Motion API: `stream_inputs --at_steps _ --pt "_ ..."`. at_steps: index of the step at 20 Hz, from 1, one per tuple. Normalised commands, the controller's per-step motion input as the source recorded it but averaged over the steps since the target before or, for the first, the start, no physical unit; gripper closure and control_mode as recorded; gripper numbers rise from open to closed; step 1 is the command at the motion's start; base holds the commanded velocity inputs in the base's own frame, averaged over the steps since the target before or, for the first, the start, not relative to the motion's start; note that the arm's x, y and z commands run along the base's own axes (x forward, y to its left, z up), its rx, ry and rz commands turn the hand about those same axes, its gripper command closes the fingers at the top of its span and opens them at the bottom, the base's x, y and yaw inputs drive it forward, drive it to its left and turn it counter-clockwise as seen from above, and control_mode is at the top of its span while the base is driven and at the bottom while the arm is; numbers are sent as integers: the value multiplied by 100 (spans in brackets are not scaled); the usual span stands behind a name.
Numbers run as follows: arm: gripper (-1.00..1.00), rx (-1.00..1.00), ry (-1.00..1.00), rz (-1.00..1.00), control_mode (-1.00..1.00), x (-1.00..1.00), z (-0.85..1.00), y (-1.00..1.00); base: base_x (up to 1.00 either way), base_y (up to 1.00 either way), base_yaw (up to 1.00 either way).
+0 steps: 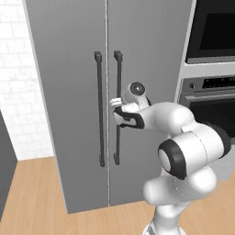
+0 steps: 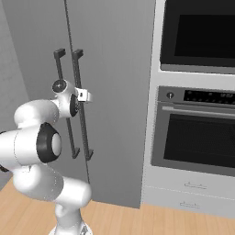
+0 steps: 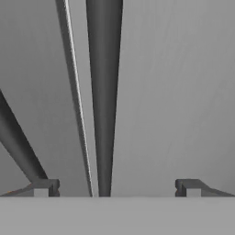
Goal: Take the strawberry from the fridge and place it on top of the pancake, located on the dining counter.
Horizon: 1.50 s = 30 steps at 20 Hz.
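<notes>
The fridge (image 1: 69, 92) (image 2: 119, 69) stands with both grey doors shut, right in front of me. My gripper (image 1: 114, 103) (image 2: 85, 95) is open at the right door's dark bar handle (image 1: 119, 73) (image 2: 84, 133), about mid-height. In the hand view that handle (image 3: 104, 92) runs up between the two fingertips (image 3: 46, 187), nearer the left one, and my gripper (image 3: 117, 187) holds nothing. The left door's handle (image 1: 99, 114) (image 3: 18, 147) lies just beside it. The strawberry, the pancake and the dining counter are out of view.
A built-in wall oven (image 1: 211, 101) (image 2: 197, 137) sits directly right of the fridge, with a second dark-windowed oven (image 2: 202, 36) above and white drawers (image 2: 190, 195) below. A white brick wall (image 1: 18, 92) is to the left. Wooden floor (image 1: 32, 197) lies in front.
</notes>
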Motion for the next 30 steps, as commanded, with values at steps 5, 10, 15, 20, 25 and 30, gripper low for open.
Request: stream_inputs --at_steps 5,10,15,20,25,30 --pt "-100 -1 0 0 -100 58 -1 6 0 0 0" --pt "-100 -4 0 0 -100 63 -9 13 0 0 0" --pt "-100 -1 0 0 -100 70 -14 14 0 0 0" --pt "100 -3 0 -2 -100 79 -18 15 0 0 0" --pt "100 -3 0 -15 -100 74 -26 2 0 0 0" --pt "100 0 9 -40 -100 13 -14 -45 0 0 0"
